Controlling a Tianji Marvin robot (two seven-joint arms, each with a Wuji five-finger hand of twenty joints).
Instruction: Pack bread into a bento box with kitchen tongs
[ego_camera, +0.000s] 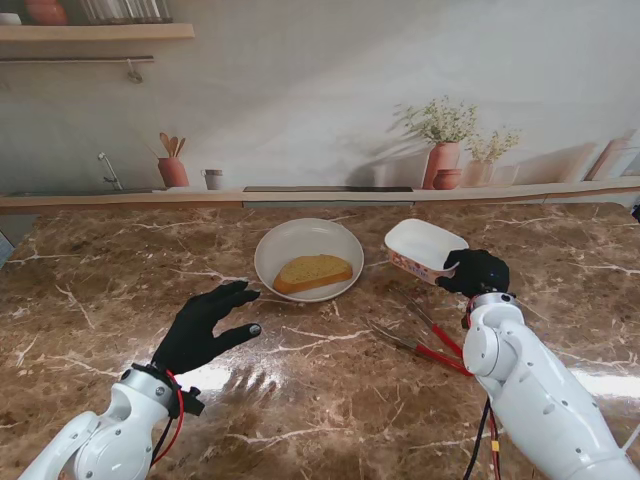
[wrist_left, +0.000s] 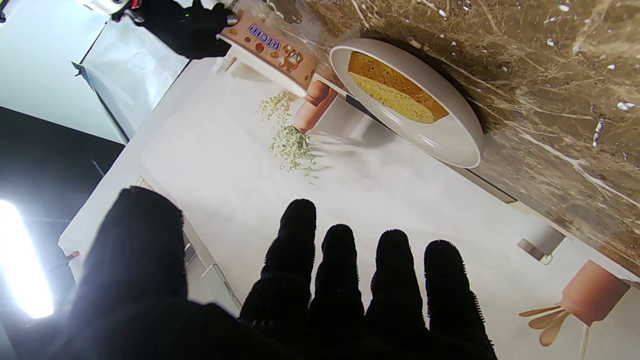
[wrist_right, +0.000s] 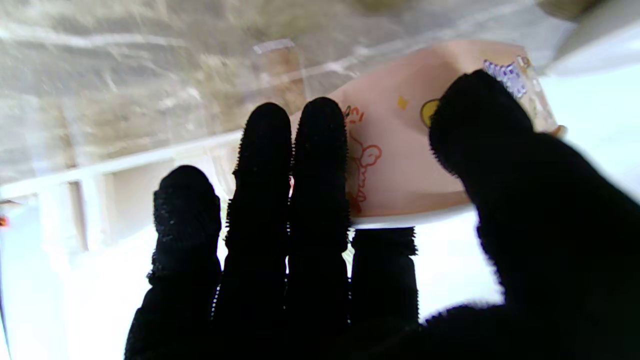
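A slice of toasted bread lies in a round white plate at the table's middle; the left wrist view shows the bread too. To its right stands the pink-sided bento box, white inside. My right hand holds the box's near right rim: the thumb presses the pink outer wall and one finger hooks behind the rim. Red-handled metal tongs lie on the table nearer to me, beside my right forearm. My left hand hovers open, fingers spread, left of and nearer than the plate.
The table is brown marble. A ledge along the far edge carries terracotta pots, a utensil pot and a small cup. A wall backdrop stands behind it.
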